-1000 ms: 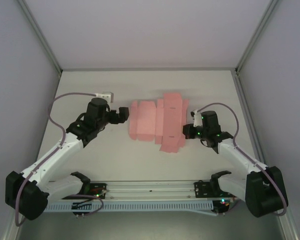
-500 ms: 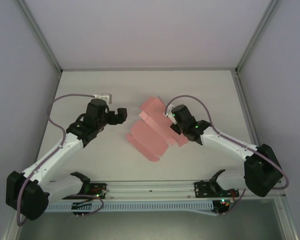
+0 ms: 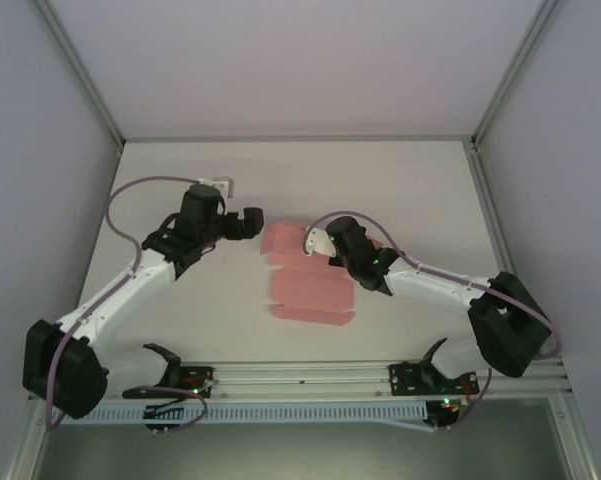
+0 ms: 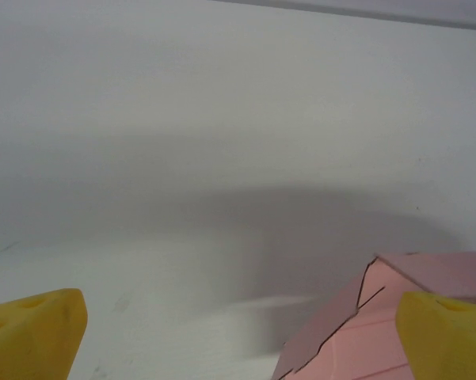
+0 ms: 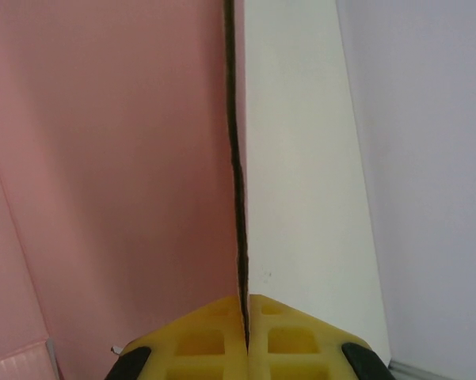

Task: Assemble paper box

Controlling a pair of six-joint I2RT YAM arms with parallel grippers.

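thin pink die-cut card sheet, the paper box (image 3: 305,295), lies mid-way across the white table top (image 3: 180,180), between the two arms. mostly flat; the part on its far side looks raised where the right gripper (image 5: 247,321) is clenched on the card's edge, yellow pads (image 5: 198,340) pressed together with the sheet edge-on between them. left gripper (image 3: 252,225) hovers just beside the sheet's far-left corner, jaws spread wide, nothing in them. judgement: early stage. no walls standing, no tabs tucked, no closed box shape. left to do: nearly all the folds, tuck the flaps, close the ends.
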